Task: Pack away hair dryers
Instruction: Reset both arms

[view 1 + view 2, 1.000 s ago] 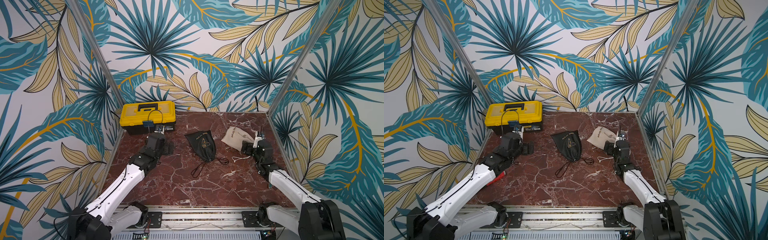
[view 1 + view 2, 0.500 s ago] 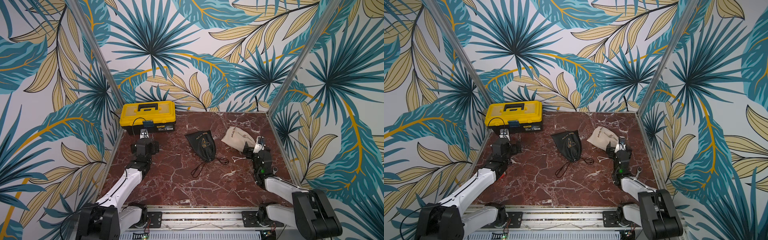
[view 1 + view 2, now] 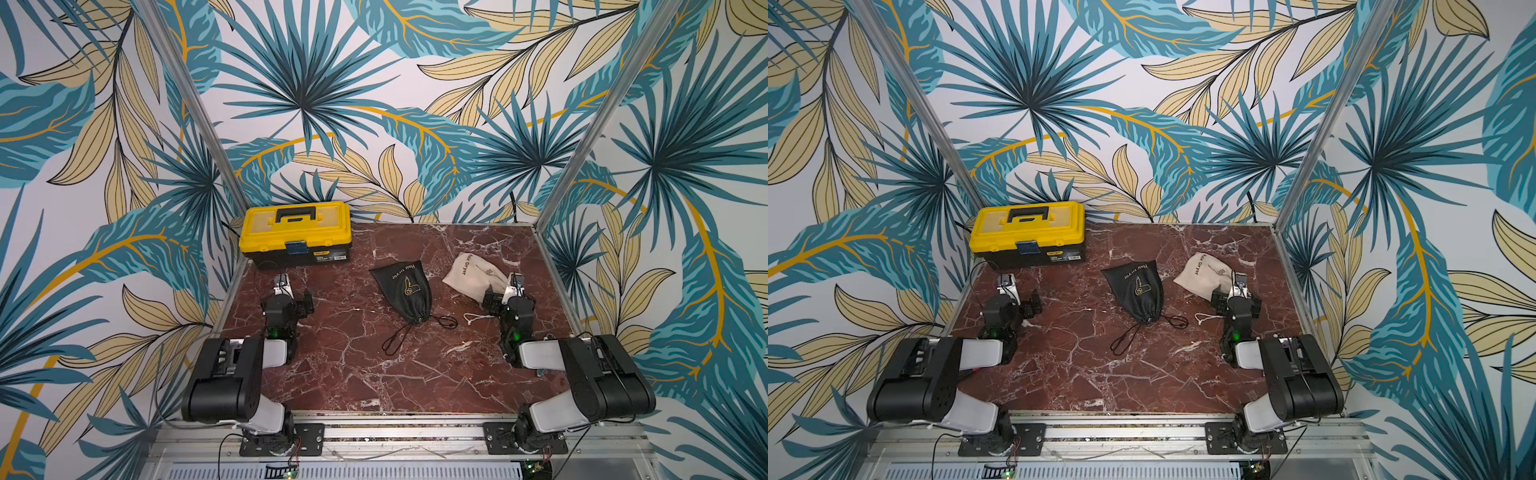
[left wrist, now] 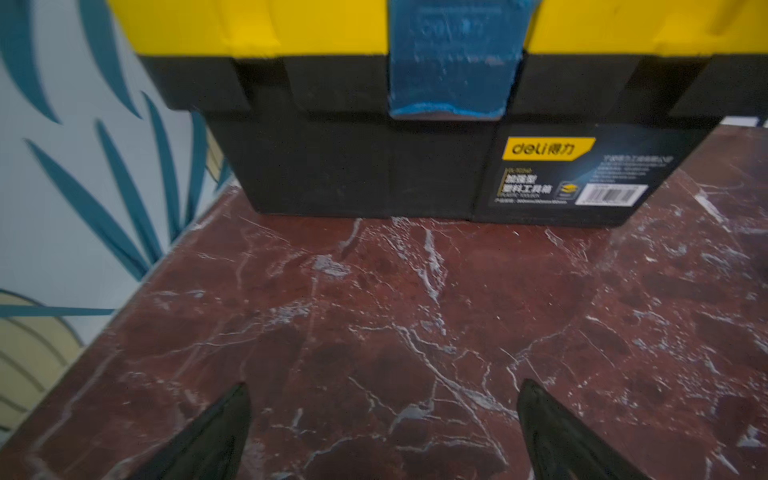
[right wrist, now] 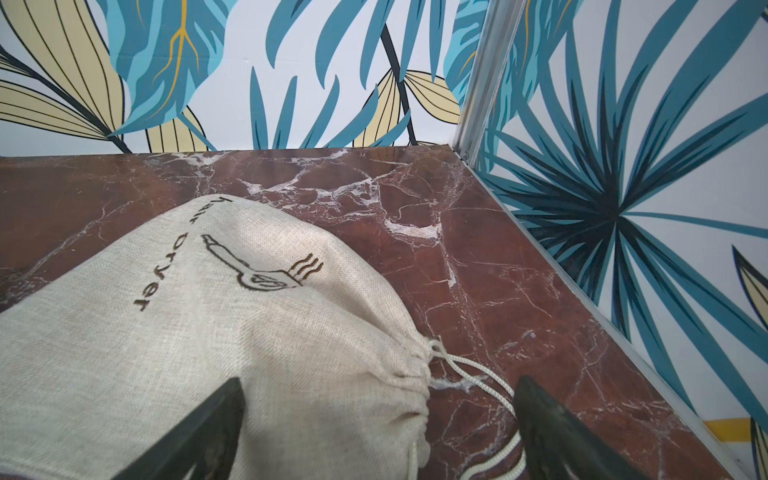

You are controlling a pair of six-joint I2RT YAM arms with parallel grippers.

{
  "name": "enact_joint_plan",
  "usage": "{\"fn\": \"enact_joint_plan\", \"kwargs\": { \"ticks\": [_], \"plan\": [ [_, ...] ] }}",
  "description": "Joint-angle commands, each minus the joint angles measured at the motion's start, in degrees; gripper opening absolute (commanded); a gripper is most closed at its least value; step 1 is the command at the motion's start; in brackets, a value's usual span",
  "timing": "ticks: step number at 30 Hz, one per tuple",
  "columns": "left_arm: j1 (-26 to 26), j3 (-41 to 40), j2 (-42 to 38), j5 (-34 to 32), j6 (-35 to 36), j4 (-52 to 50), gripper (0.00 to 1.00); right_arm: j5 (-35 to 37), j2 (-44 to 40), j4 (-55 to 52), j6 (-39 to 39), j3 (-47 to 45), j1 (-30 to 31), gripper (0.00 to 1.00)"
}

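Note:
No hair dryers show in any view. A black drawstring bag (image 3: 405,291) (image 3: 1136,291) printed "Hair Dryer" lies mid-table, cords trailing toward the front. A beige drawstring bag (image 3: 471,272) (image 3: 1202,270) (image 5: 208,332) lies at the right, its neck drawn tight. My right gripper (image 3: 509,297) (image 3: 1237,299) (image 5: 378,395) hangs open at that neck, one finger over the cloth, white cords (image 5: 478,374) between the fingers. My left gripper (image 3: 291,297) (image 3: 1017,301) (image 4: 384,399) is open over bare marble, facing the toolbox, nothing between its fingers.
A shut yellow and black toolbox (image 3: 295,232) (image 3: 1027,232) (image 4: 374,145) with a blue latch stands at the back left. The red marble table (image 3: 374,374) is walled by leaf-patterned panels on three sides. Both arms are folded low near the front rail.
Both arms have drawn back toward the front rail and folded down. The left gripper has left the toolbox front; the right has stayed at the beige bag's neck.

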Motion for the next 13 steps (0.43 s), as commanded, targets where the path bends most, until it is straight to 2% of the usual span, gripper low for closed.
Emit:
{"fn": "enact_joint_plan", "kwargs": {
  "ticks": [1,5,13],
  "plan": [
    [0.4,1.2,-0.3,6.2,1.2,6.8,1.00,1.3,0.2,1.2,0.7,0.3,-0.1,1.00],
    [0.3,2.6,-1.7,6.0,0.7,1.8,1.00,1.2,0.3,1.0,0.7,0.5,-0.2,1.00],
    [0.1,2.9,-1.6,6.6,1.4,1.6,0.99,0.9,0.3,2.0,0.5,0.0,-0.3,1.00]
  ]
}}
